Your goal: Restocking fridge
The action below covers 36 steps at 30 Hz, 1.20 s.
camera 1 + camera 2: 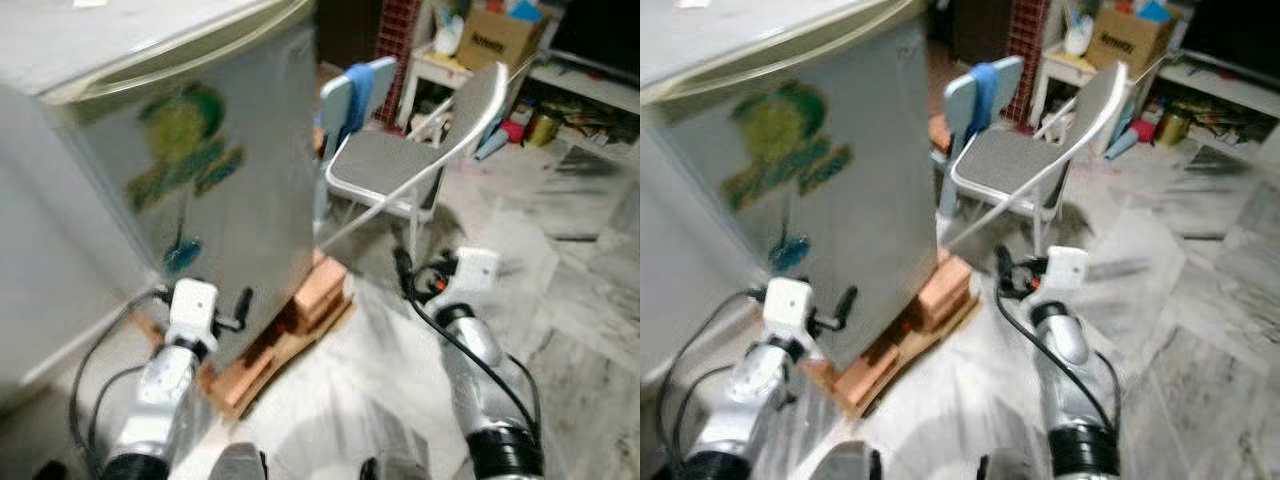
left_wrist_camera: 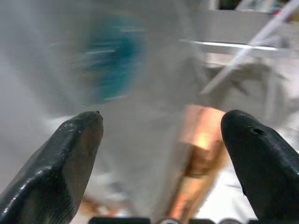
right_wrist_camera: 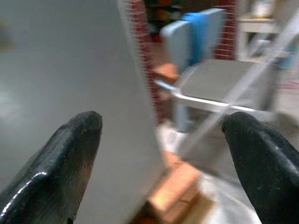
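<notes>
My left gripper [image 2: 161, 140]: fingers spread wide, nothing between them; it hangs just in front of the fridge's lower side wall, not touching it as far as I can tell.
My left fingers [image 2: 56, 163]: black, rounded, matte tips with a slight sheen.
My right gripper [image 3: 163, 149]: also spread wide and empty, held in open air to the right of the fridge, aimed toward its corner and the chair.
My right fingers [image 3: 261, 158]: same black, blunt, glossy-edged tips.
Fridge [image 1: 200, 170]: at my 11 o'clock, close; a tall grey metal box with smooth flat walls and a rounded pale top edge. The door looks shut. Blurred green, yellow and blue stickers [image 1: 185, 140] sit on the wall facing me.
Fridge base [image 1: 300, 320]: reddish-brown bricks and a wooden board under the near corner, rough and blocky, lifting the fridge off the floor.
Folding chair [image 1: 420, 150]: at 1 o'clock, just beyond the fridge; thin silver tube frame, flat grey padded seat and back.
Blue chair [image 1: 350, 95]: at 12 o'clock, behind the folding chair, pale blue curved back.
Floor [image 1: 580, 300]: pale marble-like tiles with grey veining.
Cardboard box [image 1: 495, 35]: at 1 o'clock, far back, on a low white table.
</notes>
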{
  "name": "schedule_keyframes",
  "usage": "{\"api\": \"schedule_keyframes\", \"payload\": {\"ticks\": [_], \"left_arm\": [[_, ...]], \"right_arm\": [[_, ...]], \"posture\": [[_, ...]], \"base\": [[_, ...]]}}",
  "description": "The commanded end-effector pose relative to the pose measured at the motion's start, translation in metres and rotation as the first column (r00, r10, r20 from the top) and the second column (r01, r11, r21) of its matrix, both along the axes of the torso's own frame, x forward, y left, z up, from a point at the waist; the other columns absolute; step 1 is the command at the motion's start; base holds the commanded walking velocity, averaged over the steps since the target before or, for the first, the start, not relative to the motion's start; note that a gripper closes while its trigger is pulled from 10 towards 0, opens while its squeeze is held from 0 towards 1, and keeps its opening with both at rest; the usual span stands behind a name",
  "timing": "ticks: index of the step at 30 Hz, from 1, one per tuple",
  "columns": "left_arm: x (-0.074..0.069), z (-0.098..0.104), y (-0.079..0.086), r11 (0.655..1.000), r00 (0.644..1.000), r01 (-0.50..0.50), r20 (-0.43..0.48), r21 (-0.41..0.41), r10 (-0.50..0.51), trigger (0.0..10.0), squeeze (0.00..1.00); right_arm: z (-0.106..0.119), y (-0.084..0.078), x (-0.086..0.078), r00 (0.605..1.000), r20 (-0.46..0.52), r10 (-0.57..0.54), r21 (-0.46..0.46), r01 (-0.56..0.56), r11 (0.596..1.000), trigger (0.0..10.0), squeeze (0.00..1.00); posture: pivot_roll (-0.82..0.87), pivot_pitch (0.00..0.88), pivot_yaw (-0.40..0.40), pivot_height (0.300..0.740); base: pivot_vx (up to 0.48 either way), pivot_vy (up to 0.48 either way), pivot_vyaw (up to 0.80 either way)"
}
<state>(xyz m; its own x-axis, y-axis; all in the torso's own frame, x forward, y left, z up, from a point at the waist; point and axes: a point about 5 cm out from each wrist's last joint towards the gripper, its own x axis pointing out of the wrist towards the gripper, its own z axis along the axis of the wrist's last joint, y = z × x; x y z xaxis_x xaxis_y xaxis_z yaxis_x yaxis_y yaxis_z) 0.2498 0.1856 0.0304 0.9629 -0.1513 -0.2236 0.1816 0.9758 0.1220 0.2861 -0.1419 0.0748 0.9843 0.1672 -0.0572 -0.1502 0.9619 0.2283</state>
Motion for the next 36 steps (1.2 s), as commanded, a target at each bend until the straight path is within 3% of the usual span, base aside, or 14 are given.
{"api": "schedule_keyframes", "payload": {"ticks": [1,8,15,27,36], "left_arm": [[-0.002,0.0,-0.006,1.0,1.0,0.021,0.005,0.0,-0.021,10.0,0.0],[-0.003,0.005,-0.002,1.0,0.999,0.022,0.023,0.005,-0.022,10.0,0.0],[-0.004,0.009,0.007,0.999,0.999,0.012,0.047,0.033,-0.013,10.0,0.0],[-0.004,0.01,0.007,1.0,0.999,0.011,0.048,0.011,-0.011,10.0,0.0],[-0.001,0.01,0.004,1.0,0.998,0.014,0.058,-0.002,-0.014,10.0,0.0]], "right_arm": [[-0.001,-0.01,0.0,1.0,-0.004,-0.031,-0.02,0.031,0.999,10.0,0.0],[0.001,-0.009,0.001,1.0,0.002,-0.027,-0.029,0.027,0.999,10.0,0.0],[0.002,-0.01,0.003,0.999,0.005,-0.033,-0.039,0.033,0.999,10.0,0.0],[-0.001,-0.011,0.002,0.999,-0.008,-0.047,-0.045,0.046,0.998,10.0,0.0],[-0.004,-0.013,0.0,0.998,-0.018,-0.057,-0.057,0.056,0.997,10.0,0.0]], "posture": [[0.03,0.034,0.003,0.74],[0.05,0.054,0.007,0.74],[0.06,0.067,0.008,0.74],[0.06,0.069,0.006,0.74],[0.05,0.061,0.001,0.74]], "base": [[-0.326,0.352,0.0],[-0.309,0.328,0.0],[0.0,0.0,0.0],[0.0,0.0,0.0],[0.0,0.199,-0.75]]}}
